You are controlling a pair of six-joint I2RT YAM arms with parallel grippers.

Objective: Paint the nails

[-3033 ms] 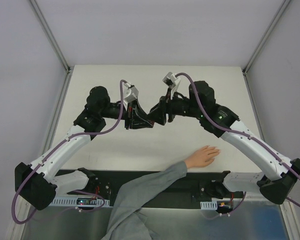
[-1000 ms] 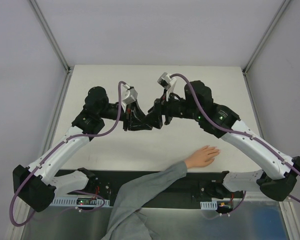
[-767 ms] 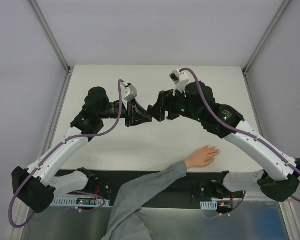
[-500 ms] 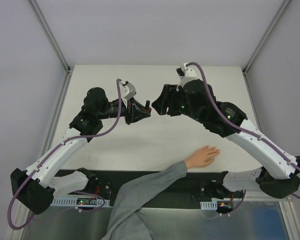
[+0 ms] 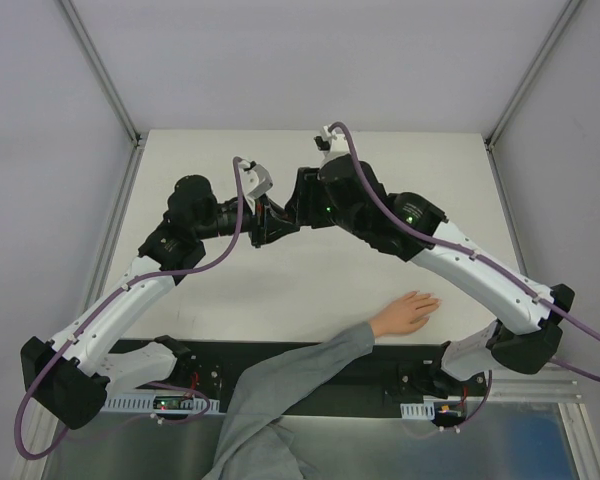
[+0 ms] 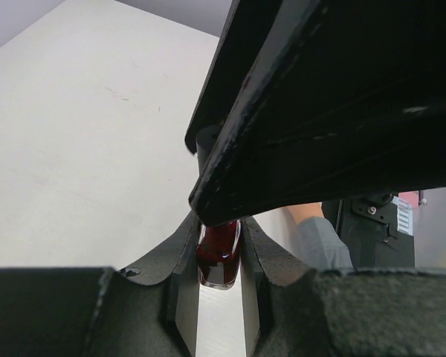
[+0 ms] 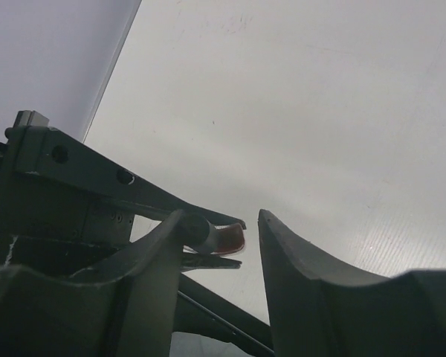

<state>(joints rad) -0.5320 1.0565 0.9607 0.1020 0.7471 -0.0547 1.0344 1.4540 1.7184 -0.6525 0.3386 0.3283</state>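
Observation:
My left gripper (image 6: 220, 236) is shut on a small dark red nail polish bottle (image 6: 219, 256), which it holds above the table at mid-back. The right gripper (image 7: 221, 217) is open and straddles the bottle's (image 7: 230, 238) black cap (image 7: 195, 232). One finger lies against the cap; the other stands apart from it. From above, the two grippers (image 5: 268, 222) (image 5: 292, 207) meet and hide the bottle. A bare hand (image 5: 406, 313) with a grey sleeve (image 5: 300, 385) rests palm down near the front edge. Its nails are too small to make out.
The right gripper's black body (image 6: 320, 97) fills the upper part of the left wrist view. Metal frame posts (image 5: 130, 130) stand at the table's back corners. A black base rail (image 5: 310, 395) with both arm mounts runs along the near edge.
The right gripper pulled back from the bottle and turned, then swung left again over the cap. The left gripper turned the bottle slightly. The hand stayed still.

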